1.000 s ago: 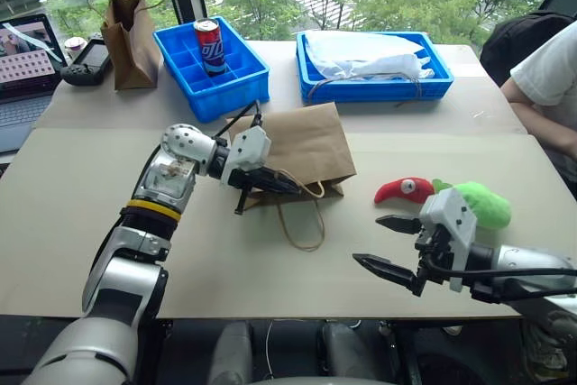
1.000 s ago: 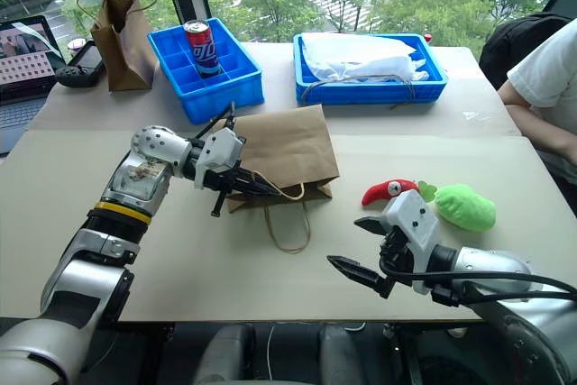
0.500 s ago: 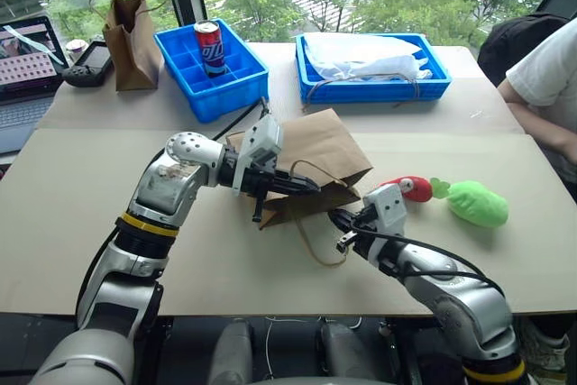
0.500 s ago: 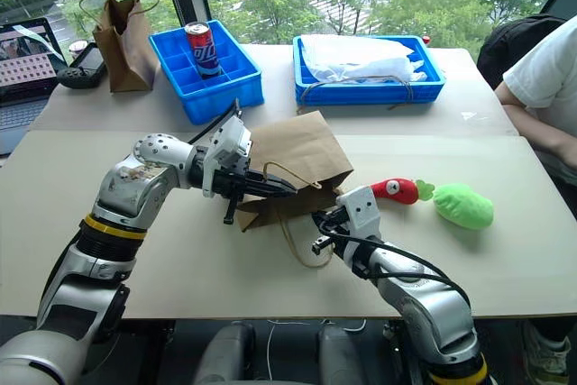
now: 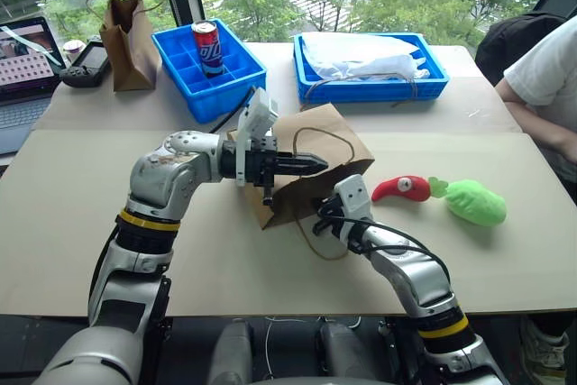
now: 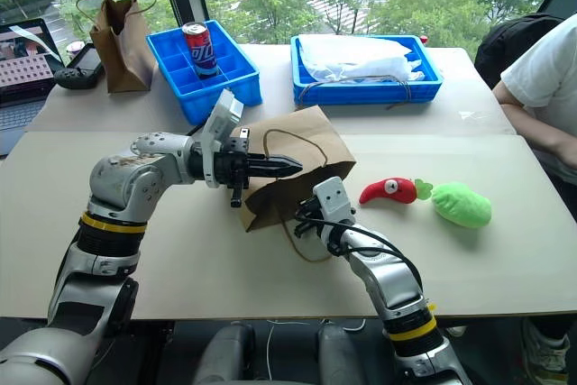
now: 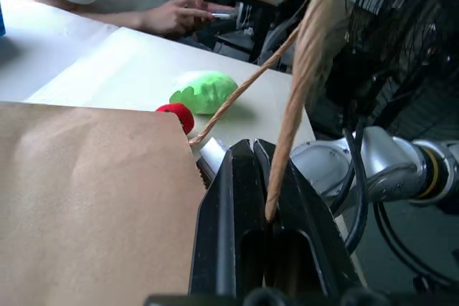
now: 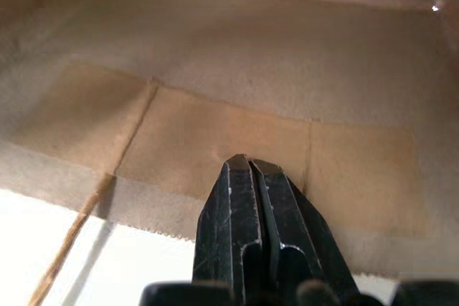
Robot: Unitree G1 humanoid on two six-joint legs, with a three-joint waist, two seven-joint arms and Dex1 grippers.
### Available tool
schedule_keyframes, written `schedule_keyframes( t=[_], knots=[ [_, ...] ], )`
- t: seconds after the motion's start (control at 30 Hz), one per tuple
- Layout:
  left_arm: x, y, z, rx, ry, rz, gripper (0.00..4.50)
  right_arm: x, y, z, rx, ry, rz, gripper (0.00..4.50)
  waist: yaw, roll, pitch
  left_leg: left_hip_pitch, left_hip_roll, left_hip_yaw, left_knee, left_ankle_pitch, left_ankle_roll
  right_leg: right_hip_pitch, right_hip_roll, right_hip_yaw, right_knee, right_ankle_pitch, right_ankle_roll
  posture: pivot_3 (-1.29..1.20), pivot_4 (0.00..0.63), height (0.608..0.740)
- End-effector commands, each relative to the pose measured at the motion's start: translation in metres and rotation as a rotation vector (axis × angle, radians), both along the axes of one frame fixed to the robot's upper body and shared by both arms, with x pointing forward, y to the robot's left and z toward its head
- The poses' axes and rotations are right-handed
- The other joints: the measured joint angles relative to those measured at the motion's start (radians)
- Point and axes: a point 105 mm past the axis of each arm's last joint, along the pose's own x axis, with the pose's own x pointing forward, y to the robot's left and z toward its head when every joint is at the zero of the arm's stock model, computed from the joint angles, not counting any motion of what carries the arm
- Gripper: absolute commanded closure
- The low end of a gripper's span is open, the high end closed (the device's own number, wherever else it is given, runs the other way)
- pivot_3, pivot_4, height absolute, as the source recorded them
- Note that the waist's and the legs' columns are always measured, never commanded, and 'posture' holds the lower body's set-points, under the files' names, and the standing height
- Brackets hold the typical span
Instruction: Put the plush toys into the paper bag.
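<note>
Since a second ago, right gripper (image 5: 317, 215) swung in from the table's near right edge to the mouth of the paper bag (image 5: 332, 152) and snapped closed, while left gripper (image 5: 311, 164) lifted the upper twine handle (image 5: 322, 135) and raised the bag's top panel. From the head views: left gripper clenched on that upper handle, pointing level across the bag; bag lying on its side in mid-table, mouth toward the robot and propped ajar. Right gripper's tips at the lower lip of the mouth, with the other handle loop (image 5: 315, 242) trailing on the table just beside. Red plush toy (image 5: 403, 188) and green plush toy (image 5: 474, 202) lying touching end to end on the table, right of the bag and apart from both grippers. Farther back: compartmented blue bin (image 5: 221, 81) holding an upright red can (image 5: 207, 46); second blue bin (image 5: 373, 87) holding crumpled clear plastic (image 5: 361, 51); narrower, darker paper bag (image 5: 127, 29) standing at the far left. From the left wrist view: black fingers (image 7: 237, 206) pressed together on the twine, brown bag panel alongside, green toy and the red toy's tip beyond its edge, a person's hand (image 7: 172, 16) past those. From the right wrist view: fingers (image 8: 240, 206) fully together, holding nothing, tips just at the bag's lower lip (image 8: 172, 213), bare brown interior beyond.
</note>
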Motion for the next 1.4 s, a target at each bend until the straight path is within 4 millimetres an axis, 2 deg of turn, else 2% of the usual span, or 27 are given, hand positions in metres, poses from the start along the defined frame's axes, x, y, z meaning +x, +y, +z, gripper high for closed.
schedule_keyframes(
  t=[0.03,0.2,0.37,0.5,0.6,0.7,0.73,0.83,0.9,0.97,1.07,1.13,1.23,1.4],
  knots=[
    [0.010,0.013,0.026,-0.074,0.039,0.086,4.50,-0.006,-0.007,-0.030,-0.084,0.089,0.009,4.46,0.000,0.000,0.000,0.000,0.000,0.000,0.000,0.000,0.000,0.000,0.000,0.000,0.000,0.000,0.000,0.00,0.150,0.698],
    [0.047,0.040,0.046,-0.188,0.129,0.285,4.50,-0.012,-0.008,-0.035,-0.097,0.113,0.025,4.46,0.003,0.000,0.000,0.001,0.000,0.000,0.000,0.000,0.000,0.001,0.000,0.000,0.000,0.000,0.000,0.00,0.150,0.698],
    [0.057,0.039,0.050,-0.273,0.200,0.338,4.50,-0.014,-0.008,-0.034,-0.097,0.113,0.029,4.46,0.007,0.000,0.000,0.001,0.000,0.000,0.000,0.000,0.000,0.002,0.000,0.000,-0.001,0.000,0.000,0.00,0.150,0.698],
    [0.052,0.031,0.044,-0.270,0.227,0.323,4.50,-0.014,-0.009,-0.031,-0.095,0.107,0.028,4.46,0.006,0.000,0.000,0.001,0.000,0.000,0.000,0.000,0.000,0.001,-0.001,0.000,-0.001,0.000,0.000,0.00,0.150,0.698],
    [0.055,0.030,0.044,-0.304,0.276,0.333,4.50,-0.013,-0.007,-0.007,-0.057,0.021,0.059,4.46,0.007,0.000,0.000,0.001,0.000,0.000,0.000,0.000,0.000,0.002,-0.001,0.000,-0.001,0.000,0.000,0.00,0.150,0.698],
    [0.051,0.027,0.045,-0.307,0.266,0.317,4.50,-0.015,-0.009,0.034,0.011,-0.087,0.086,4.46,0.006,0.000,0.000,0.000,-0.001,0.000,0.000,0.000,0.000,0.000,-0.001,0.000,-0.001,0.000,0.000,0.00,0.150,0.698],
    [0.049,0.025,0.044,-0.300,0.259,0.311,4.50,-0.017,-0.011,0.044,0.024,-0.104,0.095,4.03,0.007,0.000,0.000,-0.001,-0.001,0.000,0.000,0.000,0.000,0.000,-0.001,0.000,-0.001,0.000,0.000,0.00,0.150,0.698],
    [0.040,0.019,0.040,-0.281,0.269,0.267,4.50,-0.023,-0.026,0.080,0.071,-0.172,0.092,3.13,0.008,0.000,0.000,-0.002,-0.001,0.000,0.000,0.000,-0.001,-0.001,-0.001,0.000,-0.001,0.000,0.000,0.00,0.150,0.698],
    [0.036,0.017,0.038,-0.265,0.278,0.249,4.50,-0.032,-0.048,0.109,0.070,-0.205,0.095,2.48,0.010,0.000,0.000,-0.002,-0.001,0.000,-0.001,0.000,-0.001,-0.001,-0.001,0.000,-0.001,0.000,0.000,0.00,0.150,0.698],
    [0.034,0.016,0.036,-0.261,0.287,0.244,4.50,-0.039,-0.062,0.123,0.040,-0.213,0.101,1.76,0.013,0.000,0.001,-0.003,-0.002,0.000,-0.001,0.000,-0.001,-0.001,-0.002,0.000,-0.001,0.000,0.000,0.00,0.150,0.698],
    [0.030,0.017,0.033,-0.246,0.296,0.231,4.50,-0.040,-0.117,0.124,-0.208,-0.167,0.027,0.75,0.015,0.000,0.001,-0.003,-0.003,0.000,-0.001,0.000,-0.001,0.000,-0.002,0.000,-0.003,0.000,0.000,0.00,0.150,0.698],
    [0.030,0.018,0.032,-0.245,0.302,0.227,4.50,-0.032,-0.149,0.117,-0.345,-0.134,-0.034,0.07,0.013,0.000,0.001,-0.003,-0.003,0.000,-0.002,0.000,-0.001,0.000,-0.002,0.000,-0.004,0.000,0.000,0.00,0.150,0.698],
    [0.031,0.019,0.031,-0.243,0.305,0.222,4.50,-0.016,-0.178,0.099,-0.455,-0.077,-0.074,0.03,0.005,-0.001,0.001,-0.003,-0.003,0.000,-0.002,0.000,0.000,0.000,-0.002,0.001,-0.004,0.000,0.000,0.00,0.150,0.698],
    [0.027,0.021,0.029,-0.224,0.295,0.207,4.50,0.009,-0.188,0.070,-0.470,-0.026,-0.071,0.03,-0.014,-0.001,0.001,-0.001,-0.003,0.001,-0.003,0.000,0.000,-0.001,-0.001,0.004,-0.003,0.000,0.000,0.00,0.150,0.698]
  ],
)
